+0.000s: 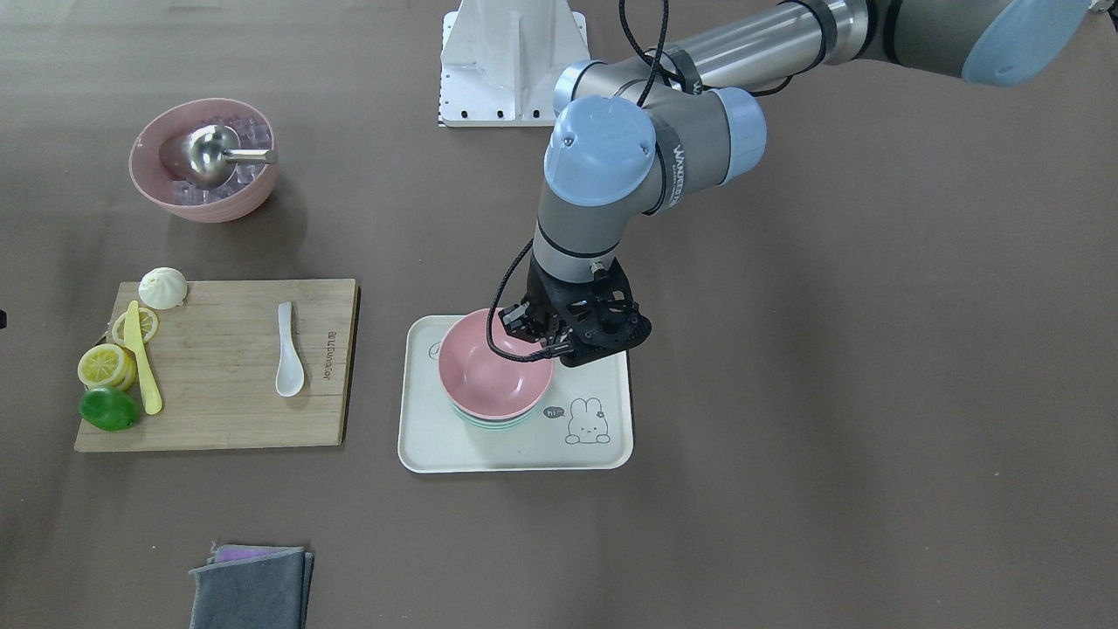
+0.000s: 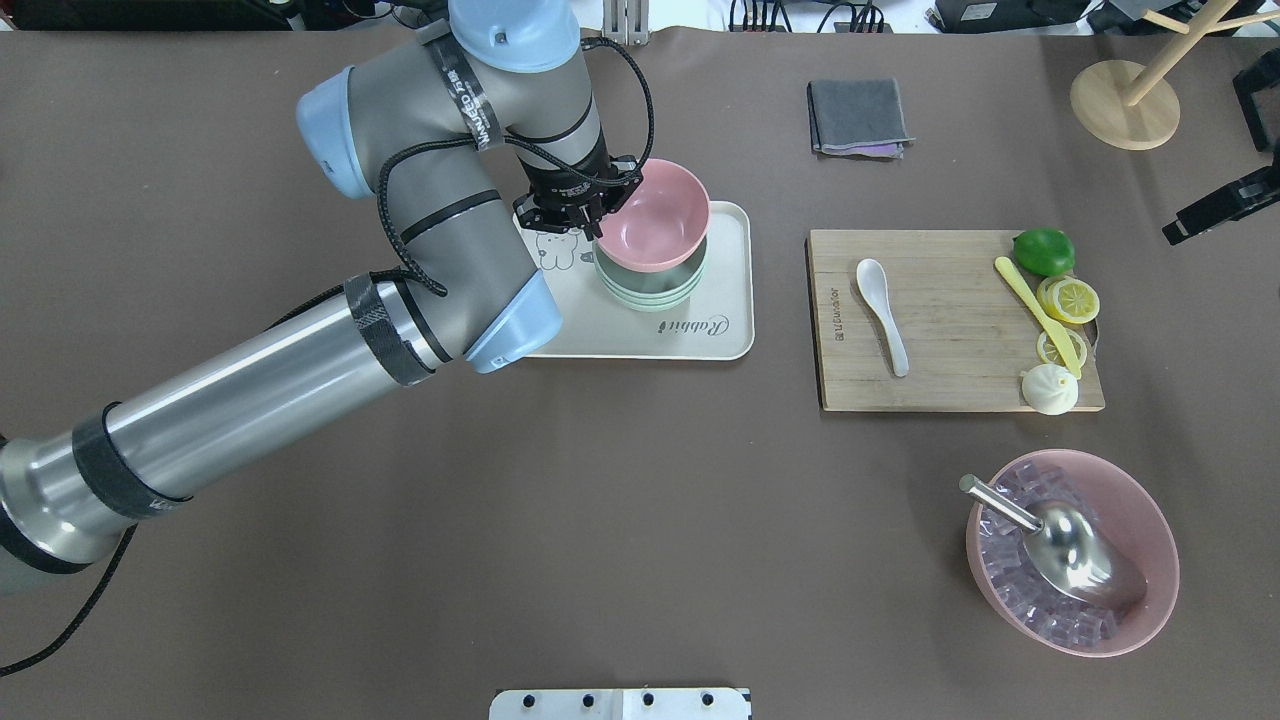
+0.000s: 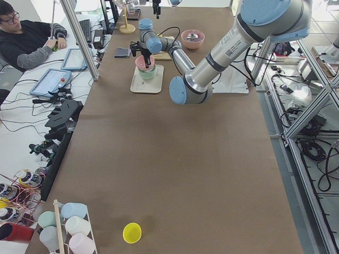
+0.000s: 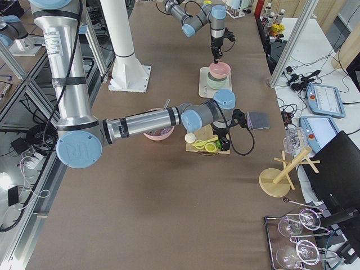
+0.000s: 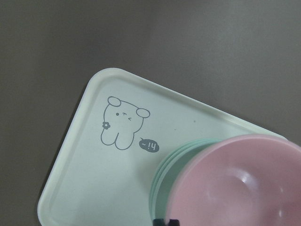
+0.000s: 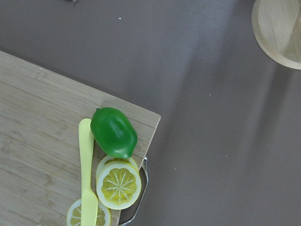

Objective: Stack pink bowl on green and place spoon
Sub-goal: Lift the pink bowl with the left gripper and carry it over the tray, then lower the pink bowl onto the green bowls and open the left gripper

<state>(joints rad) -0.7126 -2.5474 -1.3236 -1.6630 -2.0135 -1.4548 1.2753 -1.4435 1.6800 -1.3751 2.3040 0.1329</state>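
Note:
The pink bowl (image 1: 489,371) is held just above the stacked green bowls (image 2: 650,290) on the cream rabbit tray (image 1: 515,450). My left gripper (image 1: 555,341) is at the bowl's rim on the robot's side, its jaws closed on the rim. In the left wrist view the pink bowl (image 5: 244,183) fills the lower right, over the green rims (image 5: 162,183). The white spoon (image 1: 286,349) lies on the wooden cutting board (image 1: 227,411), far from both grippers. My right gripper (image 2: 1220,205) hovers past the board's far end; its fingers do not show clearly.
On the board lie a lime (image 6: 113,132), lemon slices, a yellow knife (image 6: 87,179) and a white bun (image 2: 1050,388). A pink bowl of ice cubes with a metal scoop (image 2: 1070,550) stands nearer the robot. A folded grey cloth (image 2: 858,115) and a wooden stand (image 2: 1125,105) sit at the far side.

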